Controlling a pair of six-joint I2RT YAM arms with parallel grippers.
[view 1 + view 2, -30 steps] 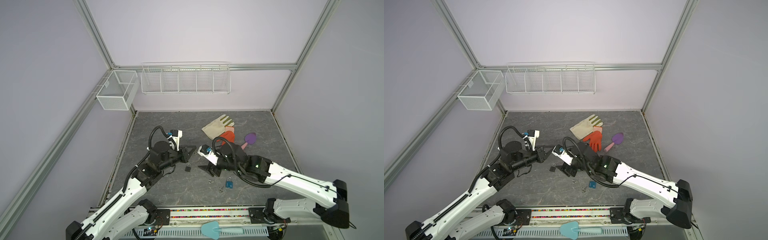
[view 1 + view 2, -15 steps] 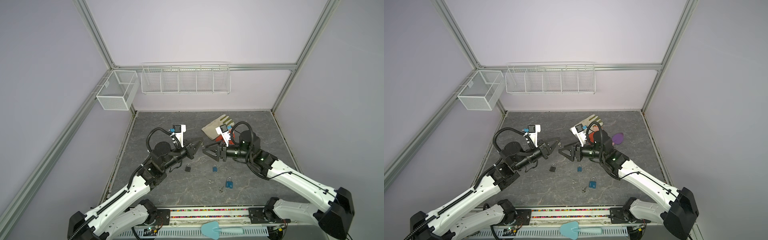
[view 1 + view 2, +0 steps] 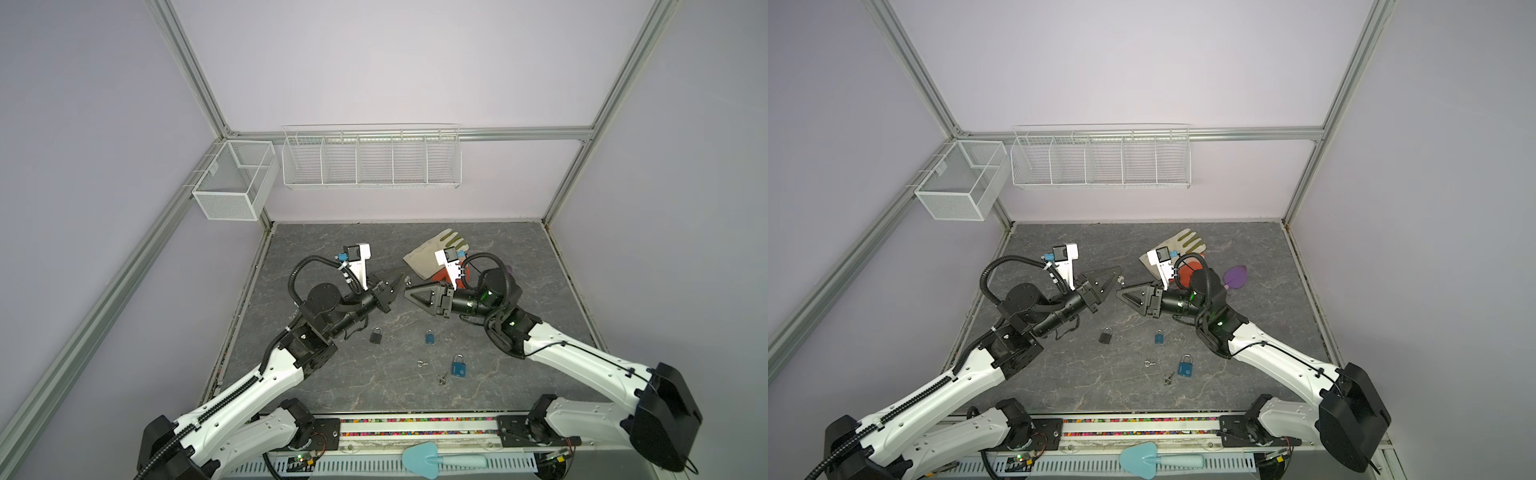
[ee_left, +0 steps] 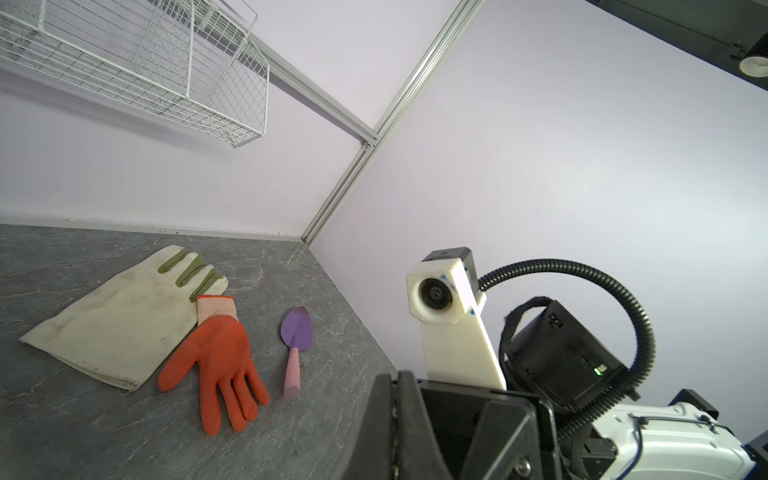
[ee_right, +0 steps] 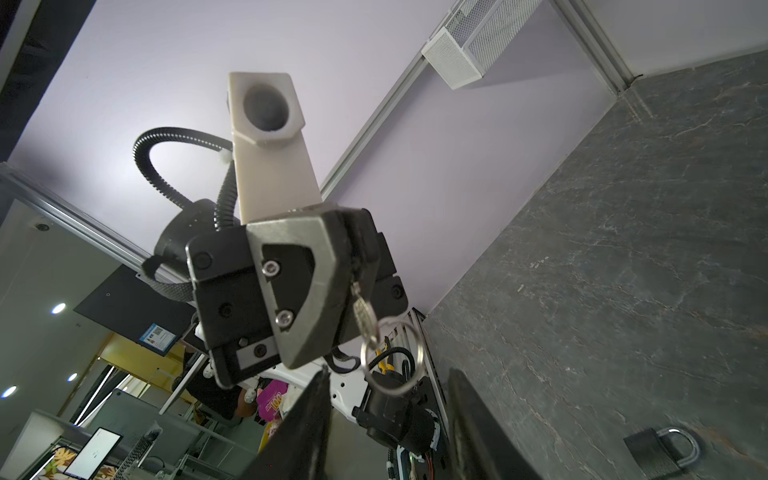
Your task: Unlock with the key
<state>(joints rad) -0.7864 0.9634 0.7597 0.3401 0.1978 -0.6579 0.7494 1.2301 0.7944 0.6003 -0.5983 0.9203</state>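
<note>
Left gripper [image 5: 352,279]: you have it clenched on the key [image 5: 363,312], raised above the middle of the table [image 3: 519,249] and pointing right.
Key: its one end is pinched between the left jaws, and its split ring [image 5: 391,358] hangs free below it. No padlock is touching it.
Right gripper [image 3: 410,291]: it is released. In the right wrist view its two fingers [image 5: 307,415] stand apart with nothing clamped between them. It faces the left gripper tip to tip and sits just beside the key.
Black padlock [image 3: 376,335]: it lies flat on the table, near side of the left gripper, with its shackle closed.
Small blue padlock [image 3: 429,336]: it lies to the right of the black one, near side of the right gripper.
Larger blue padlock [image 3: 458,366]: it lies nearer to you and further right than the small one.
Loose keys: one [image 3: 422,363] lies left of the larger blue padlock and another [image 3: 443,379] just beside it on the near side.
Far right clutter: an orange glove overlaps a cream glove [image 4: 120,316], and a purple trowel [image 4: 296,332] lies just right of them.
Near edge: a teal trowel [image 3: 424,459] rests on the front rail.
</note>
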